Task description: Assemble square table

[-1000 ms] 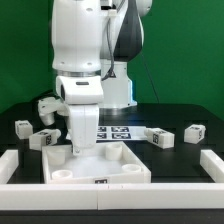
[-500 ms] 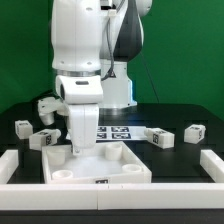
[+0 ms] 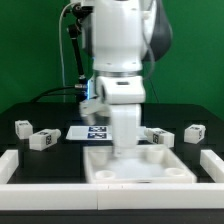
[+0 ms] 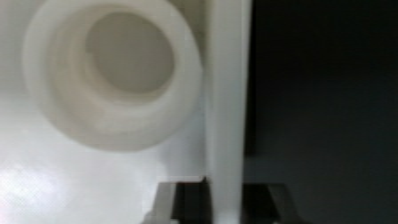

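Two legs (image 3: 42, 139) are lying on the worktop (image 3: 65, 150) at the exterior view's left; centrally the tool (image 3: 124, 148) is clenching the rim of the square top (image 3: 150, 172), with other legs (image 3: 160, 138) rightward. A sideways drag is sliding the whole top to the right.

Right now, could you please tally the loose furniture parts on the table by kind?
Square tabletop: 1
Table legs: 4
Total: 5
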Robot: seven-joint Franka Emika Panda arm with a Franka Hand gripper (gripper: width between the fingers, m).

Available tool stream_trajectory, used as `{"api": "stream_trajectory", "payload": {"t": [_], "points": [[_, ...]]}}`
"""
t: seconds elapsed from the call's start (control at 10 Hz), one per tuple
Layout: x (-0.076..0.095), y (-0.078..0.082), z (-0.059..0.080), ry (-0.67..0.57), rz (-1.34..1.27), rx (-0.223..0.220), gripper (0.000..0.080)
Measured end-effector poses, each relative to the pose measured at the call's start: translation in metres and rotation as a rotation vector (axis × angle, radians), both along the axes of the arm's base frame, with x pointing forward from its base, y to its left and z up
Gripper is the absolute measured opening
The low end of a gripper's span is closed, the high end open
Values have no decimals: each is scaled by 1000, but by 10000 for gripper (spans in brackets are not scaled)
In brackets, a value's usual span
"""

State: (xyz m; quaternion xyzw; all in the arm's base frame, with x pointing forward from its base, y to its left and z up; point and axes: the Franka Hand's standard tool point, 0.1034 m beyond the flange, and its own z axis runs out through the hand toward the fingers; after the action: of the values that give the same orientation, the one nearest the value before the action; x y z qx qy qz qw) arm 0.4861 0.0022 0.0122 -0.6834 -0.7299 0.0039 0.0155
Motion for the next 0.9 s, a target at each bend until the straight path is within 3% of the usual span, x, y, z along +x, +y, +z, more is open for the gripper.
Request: {"api": "stream_trajectory", "payload": {"t": [0.2, 0.4, 0.7, 0.8, 0.9], "points": [[6, 42, 1, -9, -47, 19, 61], [8, 52, 0, 3, -104, 14, 61], [8, 51, 0, 32, -107, -4, 61], [8, 51, -1, 32, -108, -4, 141], [8, 51, -1, 33, -108, -4, 326]]}}
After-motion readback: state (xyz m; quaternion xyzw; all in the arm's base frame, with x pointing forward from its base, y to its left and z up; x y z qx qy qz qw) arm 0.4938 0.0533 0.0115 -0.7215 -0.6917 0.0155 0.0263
